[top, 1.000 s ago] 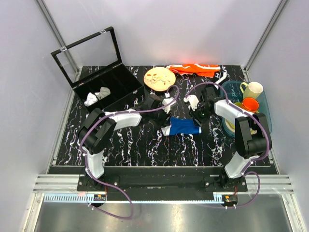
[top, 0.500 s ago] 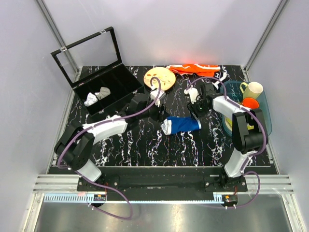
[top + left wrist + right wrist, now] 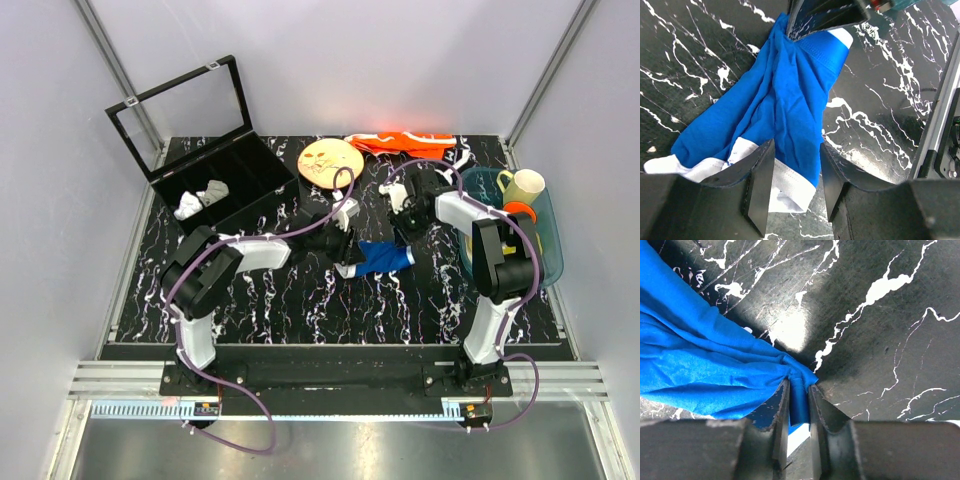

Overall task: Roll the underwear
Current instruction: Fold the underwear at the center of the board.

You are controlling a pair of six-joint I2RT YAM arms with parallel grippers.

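Note:
The underwear (image 3: 382, 257) is a bunched royal-blue strip lying on the black marble table (image 3: 300, 300), with its white waistband end to the left. My left gripper (image 3: 345, 252) is at that end. In the left wrist view its open jaws (image 3: 792, 185) straddle the white waistband (image 3: 785, 182) of the underwear (image 3: 780, 100). My right gripper (image 3: 405, 238) is at the right end. In the right wrist view it (image 3: 799, 410) is shut on a fold of the blue fabric (image 3: 705, 365). It also shows at the top of the left wrist view (image 3: 825, 15).
An open black compartment box (image 3: 215, 180) with white cloth pieces (image 3: 200, 198) stands at the back left. A wooden plate (image 3: 330, 160) and an orange cloth (image 3: 405, 143) lie at the back. A blue bin (image 3: 545, 240) with a yellow mug (image 3: 523, 185) and an orange cup (image 3: 518, 215) stands at the right.
My left gripper has moved down and right from behind the underwear to its white waistband end. My right gripper stays at the right end. The underwear has barely shifted.

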